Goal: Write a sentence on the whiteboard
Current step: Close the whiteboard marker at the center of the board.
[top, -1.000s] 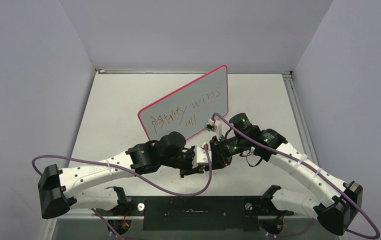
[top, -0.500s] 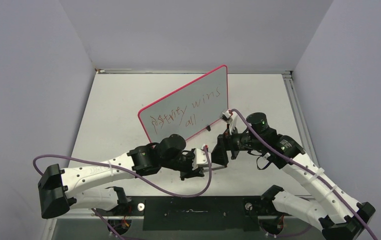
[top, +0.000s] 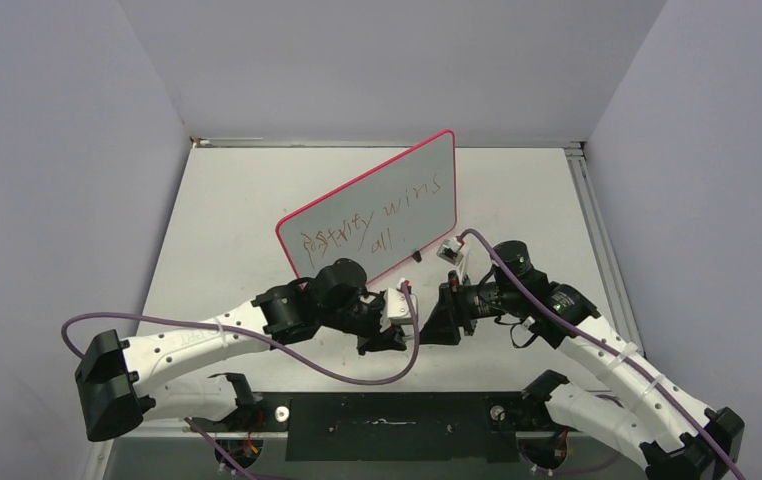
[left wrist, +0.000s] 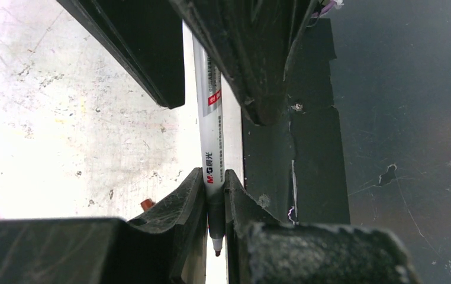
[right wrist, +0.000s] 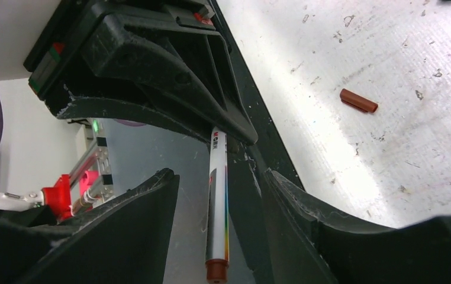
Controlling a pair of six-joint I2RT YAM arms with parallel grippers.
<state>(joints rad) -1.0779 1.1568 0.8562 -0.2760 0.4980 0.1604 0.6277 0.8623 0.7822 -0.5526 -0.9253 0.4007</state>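
Note:
The whiteboard (top: 377, 200) stands tilted at mid-table, red-rimmed, with the sentence (top: 372, 225) scrawled on it in dark red. My left gripper (top: 397, 322) (left wrist: 214, 195) is shut on a white marker (left wrist: 210, 130) near its bare dark-red tip, in front of the board. My right gripper (top: 439, 318) (right wrist: 218, 177) faces it, open. Its fingers (right wrist: 140, 219) flank the marker's (right wrist: 217, 201) red-capped back end with a gap on each side.
A loose red-brown marker cap (right wrist: 358, 100) lies on the scuffed white tabletop (top: 227, 230). A black strip (left wrist: 389, 148) runs along the table's near edge below both grippers. Purple cables loop from both arms. Grey walls enclose the table.
My right gripper opened, and its arm shifted a little to the right; its jaws now straddle the marker's back end. The left gripper stayed shut on the marker, barely shifting.

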